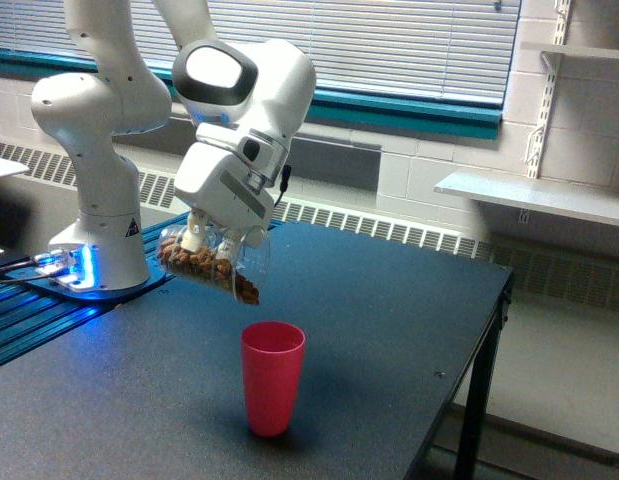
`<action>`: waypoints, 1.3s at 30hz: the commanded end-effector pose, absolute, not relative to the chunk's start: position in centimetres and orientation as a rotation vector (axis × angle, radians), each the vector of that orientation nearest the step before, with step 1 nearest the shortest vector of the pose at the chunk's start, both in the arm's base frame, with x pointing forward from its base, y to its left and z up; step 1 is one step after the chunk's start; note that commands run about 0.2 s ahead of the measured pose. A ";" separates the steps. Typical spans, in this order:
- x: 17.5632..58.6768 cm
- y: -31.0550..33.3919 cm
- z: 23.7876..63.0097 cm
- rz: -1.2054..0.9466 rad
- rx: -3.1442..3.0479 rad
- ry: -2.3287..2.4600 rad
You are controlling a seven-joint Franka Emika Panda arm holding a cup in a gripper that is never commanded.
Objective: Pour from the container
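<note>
Taking the pink-red cup [273,377] on the dark table [389,310] as the landmark: far off toward the exterior view's left of it stands the white robot base [97,200], with a blue glow at its foot. Nearer, above the cup and a little to its left, hangs the gripper [212,240], its pale fingers [194,238] closed around the container [211,262], a clear round jar held in the air well clear of the table. The jar is tipped over nearly onto its side, its mouth pointing down and toward the cup, with brown nut-like pieces lying along its lower wall and bunched at the lip. The mouth sits above the cup's left rim, apart from it. The cup itself stands upright, alone on the tabletop. To the cup's right, beyond the table edge, a grey wall shelf [534,195] juts out below the window blinds [389,40].
</note>
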State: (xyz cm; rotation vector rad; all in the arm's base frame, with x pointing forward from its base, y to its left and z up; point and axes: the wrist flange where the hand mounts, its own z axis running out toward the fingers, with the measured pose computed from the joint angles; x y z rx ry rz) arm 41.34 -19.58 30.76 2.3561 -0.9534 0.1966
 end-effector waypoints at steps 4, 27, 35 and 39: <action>42.0 -19.2 31.3 0.205 2.326 -0.953; 42.5 -18.9 31.5 0.180 2.288 -0.953; 42.6 -18.8 31.6 0.174 2.267 -0.961; 42.6 -18.8 31.7 0.170 2.257 -0.960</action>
